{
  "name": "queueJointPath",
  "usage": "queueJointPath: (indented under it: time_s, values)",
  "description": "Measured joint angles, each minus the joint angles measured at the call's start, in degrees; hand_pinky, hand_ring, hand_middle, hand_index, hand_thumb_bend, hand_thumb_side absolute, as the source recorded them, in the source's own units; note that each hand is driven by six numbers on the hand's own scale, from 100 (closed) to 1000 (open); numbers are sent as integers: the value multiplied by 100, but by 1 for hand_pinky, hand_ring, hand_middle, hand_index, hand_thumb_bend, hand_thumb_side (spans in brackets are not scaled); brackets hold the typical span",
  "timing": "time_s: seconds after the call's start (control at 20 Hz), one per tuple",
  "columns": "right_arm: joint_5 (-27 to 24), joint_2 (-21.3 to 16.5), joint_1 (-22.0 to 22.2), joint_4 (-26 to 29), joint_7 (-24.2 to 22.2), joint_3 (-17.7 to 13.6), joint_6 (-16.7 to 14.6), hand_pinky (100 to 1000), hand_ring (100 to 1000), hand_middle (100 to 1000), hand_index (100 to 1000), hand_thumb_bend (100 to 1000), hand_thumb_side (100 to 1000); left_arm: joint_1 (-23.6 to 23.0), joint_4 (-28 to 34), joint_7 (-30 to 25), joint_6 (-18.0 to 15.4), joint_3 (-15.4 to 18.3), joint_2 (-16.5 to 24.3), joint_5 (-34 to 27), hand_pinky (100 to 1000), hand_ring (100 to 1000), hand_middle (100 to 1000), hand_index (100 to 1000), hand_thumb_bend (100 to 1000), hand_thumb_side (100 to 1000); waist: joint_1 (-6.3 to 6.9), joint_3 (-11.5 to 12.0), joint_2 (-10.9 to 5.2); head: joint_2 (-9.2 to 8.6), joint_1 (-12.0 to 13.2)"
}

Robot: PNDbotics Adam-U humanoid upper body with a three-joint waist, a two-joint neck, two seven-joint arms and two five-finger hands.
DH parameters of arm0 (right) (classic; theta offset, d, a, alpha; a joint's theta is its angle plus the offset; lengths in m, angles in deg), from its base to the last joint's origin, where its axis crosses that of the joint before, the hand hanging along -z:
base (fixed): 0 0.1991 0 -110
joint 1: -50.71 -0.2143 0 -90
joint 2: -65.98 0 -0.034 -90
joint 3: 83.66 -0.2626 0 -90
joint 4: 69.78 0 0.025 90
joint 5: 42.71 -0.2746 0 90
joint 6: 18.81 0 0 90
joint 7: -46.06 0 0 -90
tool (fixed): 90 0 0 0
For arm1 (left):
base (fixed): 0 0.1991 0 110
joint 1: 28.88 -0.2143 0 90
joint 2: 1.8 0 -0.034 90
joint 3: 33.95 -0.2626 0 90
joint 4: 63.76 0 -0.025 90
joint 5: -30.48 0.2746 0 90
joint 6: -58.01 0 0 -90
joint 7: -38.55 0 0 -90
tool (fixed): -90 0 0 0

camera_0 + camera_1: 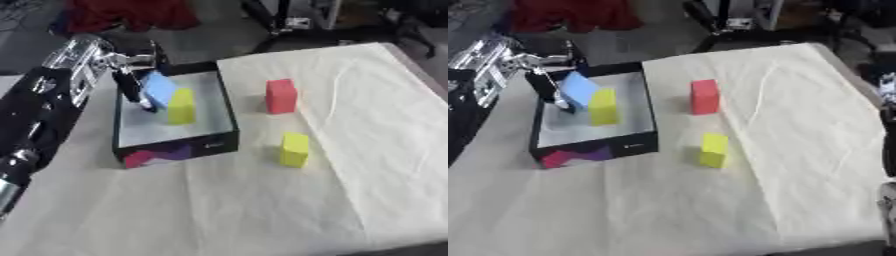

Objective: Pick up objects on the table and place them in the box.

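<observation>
Now blue block [160, 89] tilted over box [229, 112]

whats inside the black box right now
A yellow block stands in the box, and the left hand holds a blue block over it, tilted. The floor beneath the hand and blue block is covered.

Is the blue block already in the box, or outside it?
Not yet in the box: the blue block is tilted at the left hand's fingers, over the box.
</observation>
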Motion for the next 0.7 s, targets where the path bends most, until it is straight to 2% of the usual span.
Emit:
queueJointPath:
  time_s: [0.15,0.3,0.55,0.7]
  values:
    - [0,0,0,0,0,-1,-1,773,683,635,839,100,502,-73,212,64,11,13,57,-117,835,747,755,889,933,553,0,7,0,0,-7]
    - [0,0,0,-2,2,-3,-2,774,684,635,839,100,502,-217,653,296,188,174,286,-503,804,716,735,876,914,580,0,36,0,0,-21]
    - [6,-1,-25,-2,8,-13,-1,775,684,635,839,100,500,-708,1737,984,733,611,853,-1561,748,664,697,852,892,610,0,130,0,0,-39]
    - [28,-30,-55,-5,18,-41,7,775,685,635,840,100,493,-1259,2455,1565,1170,1021,1127,-2399,696,627,666,833,880,619,0,187,0,0,-42]
